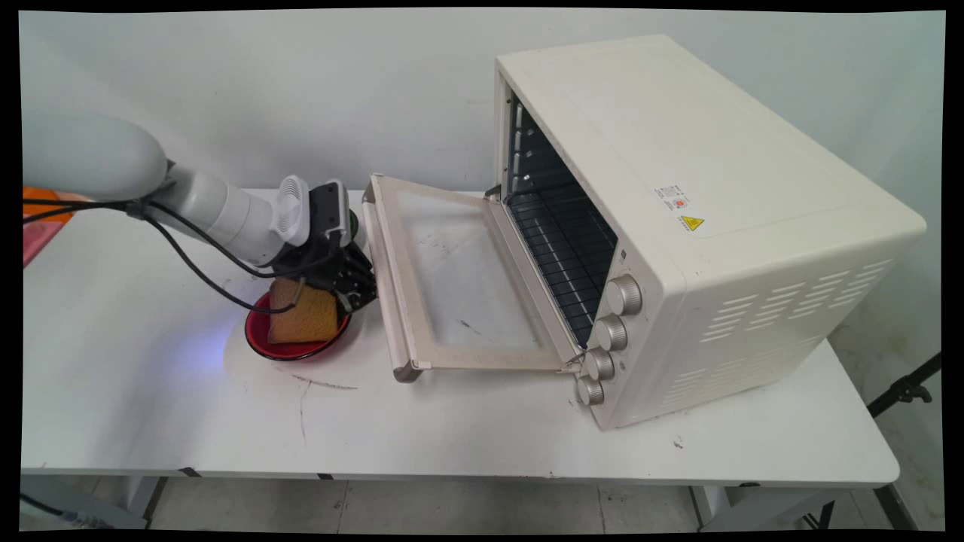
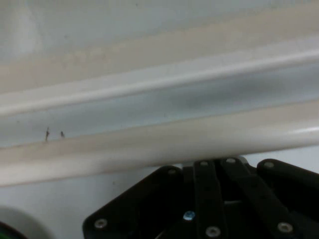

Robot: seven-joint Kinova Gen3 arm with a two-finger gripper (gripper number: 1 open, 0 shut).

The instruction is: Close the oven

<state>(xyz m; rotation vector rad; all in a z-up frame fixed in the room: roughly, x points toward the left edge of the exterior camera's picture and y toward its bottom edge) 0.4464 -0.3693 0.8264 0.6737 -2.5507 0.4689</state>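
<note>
While the white arm reaches in low from nine o'clock, its black two-finger gripper (image 1: 360, 290) hangs just over the table between a shallow red bowl (image 1: 260, 340) and the handle edge of a cream toaster oven's open door (image 1: 452, 278). A tan, square slice of toast (image 1: 305, 312) stands tilted in that bowl, its upper right edge against the gripper's linkage; whether the fingers pinch it or merely sit beside it cannot be told, and neither view shows how wide the jaws stand. From the hand camera only the black linkage (image 2: 219, 204) rises from the bottom edge, with the door's pale handle bar (image 2: 159, 144) running across close ahead. The boxy cream toaster oven (image 1: 678, 226) sits at three o'clock on the white table (image 1: 489, 436), its door folded flat toward the bowl, wire rack (image 1: 561, 263) visible inside, and four round knobs (image 1: 606, 339) stacked down its front.
</note>
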